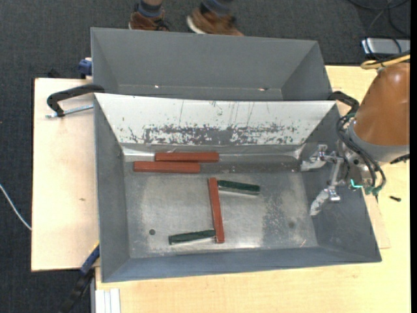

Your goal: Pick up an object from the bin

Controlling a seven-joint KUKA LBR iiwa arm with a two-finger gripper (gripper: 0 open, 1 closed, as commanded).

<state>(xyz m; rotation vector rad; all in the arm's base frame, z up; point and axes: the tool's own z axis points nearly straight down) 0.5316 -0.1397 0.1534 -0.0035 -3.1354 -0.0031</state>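
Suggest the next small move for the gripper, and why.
Probably shift the gripper left toward the dark green bar, the nearest piece. Its fingers look spread with nothing between them, over bare bin floor near the right wall. The green bar's left end sits at a red-brown bar, so its free right end seems the easier approach.

Gripper (pixel 316 182) at 3 o'clock of grey bin (pixel 111 194), close to rt wall, fingers (pixel 320 203) spread apart. Two red-brown bars at 11 o'clock along back wall, side by side & touching: upper bar (pixel 187 156), lower bar (pixel 167 167). Third red-brown bar (pixel 216 210) near centre, lying 12-to-6. Dark green bar (pixel 238 188) at its 2 o'clock, by its top end. Second green bar (pixel 191 238) at 7 o'clock, meeting its bottom end.
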